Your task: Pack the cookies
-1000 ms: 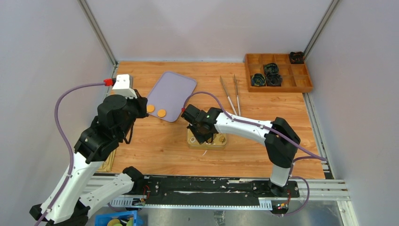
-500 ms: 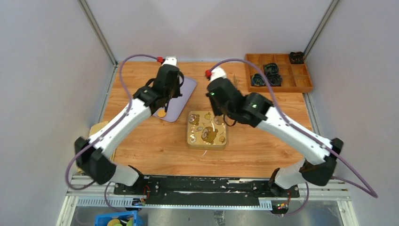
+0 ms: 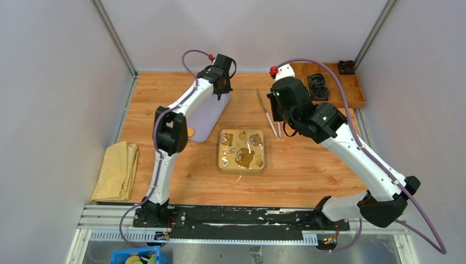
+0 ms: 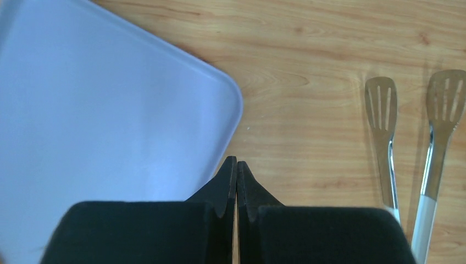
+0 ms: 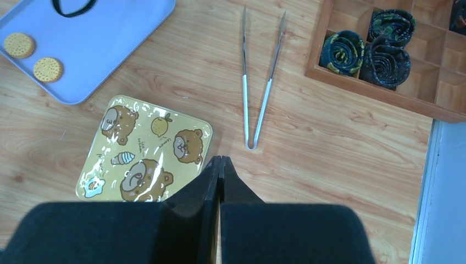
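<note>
Two round orange-yellow cookies (image 5: 19,45) (image 5: 48,69) lie on the near left end of a lavender tray (image 5: 104,38). In the top view one cookie (image 3: 190,132) shows beside the left arm. The square yellow tin (image 3: 242,149) with bear pictures sits closed in the middle of the table and also shows in the right wrist view (image 5: 145,151). My left gripper (image 4: 236,160) is shut and empty, above the tray's far right corner (image 4: 220,99). My right gripper (image 5: 220,159) is shut and empty, high above the tin's far right edge.
Metal tongs (image 3: 269,113) lie between the tray and a wooden compartment box (image 3: 335,88) holding dark rolled items at the back right. The tongs also show in both wrist views (image 5: 258,82) (image 4: 384,137). A folded yellow cloth (image 3: 116,170) lies at the near left.
The right arm has lifted, the left has lowered, and both have reached toward the back of the table. The left gripper moved from the tray's near end to its far corner. The right gripper left the tin and moved back right.
</note>
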`<state>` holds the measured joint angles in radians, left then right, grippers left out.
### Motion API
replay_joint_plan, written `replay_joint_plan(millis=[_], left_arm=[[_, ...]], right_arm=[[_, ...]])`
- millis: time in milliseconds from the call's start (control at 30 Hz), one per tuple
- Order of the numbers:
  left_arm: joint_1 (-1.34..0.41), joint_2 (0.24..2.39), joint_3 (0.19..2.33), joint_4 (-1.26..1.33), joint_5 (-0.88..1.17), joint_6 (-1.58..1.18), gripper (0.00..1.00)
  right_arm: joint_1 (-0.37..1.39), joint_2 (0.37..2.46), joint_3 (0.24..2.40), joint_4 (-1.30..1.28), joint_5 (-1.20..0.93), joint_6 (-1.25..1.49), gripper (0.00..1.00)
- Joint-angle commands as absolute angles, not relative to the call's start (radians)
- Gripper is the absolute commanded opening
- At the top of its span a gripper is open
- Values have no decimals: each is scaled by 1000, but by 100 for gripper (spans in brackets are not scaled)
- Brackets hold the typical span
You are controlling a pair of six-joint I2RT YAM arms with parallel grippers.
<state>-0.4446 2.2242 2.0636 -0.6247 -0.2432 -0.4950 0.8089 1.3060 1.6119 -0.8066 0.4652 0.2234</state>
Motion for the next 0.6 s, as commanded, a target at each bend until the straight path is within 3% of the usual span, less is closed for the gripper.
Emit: replay_joint_plan(millis=[0,300,567], left_arm=[[-444,2381,2242,-771,-183,-561,0],[-397,2412,2171,-774,-215,-632,0],[-372,2489,2249,-774,-205,-612,0]], right_arm=[[752,1305,1592,-787,420,191,0],[634,1310,1514,-745,271,199,0],[623,1312,1481,-727,231,208,0]])
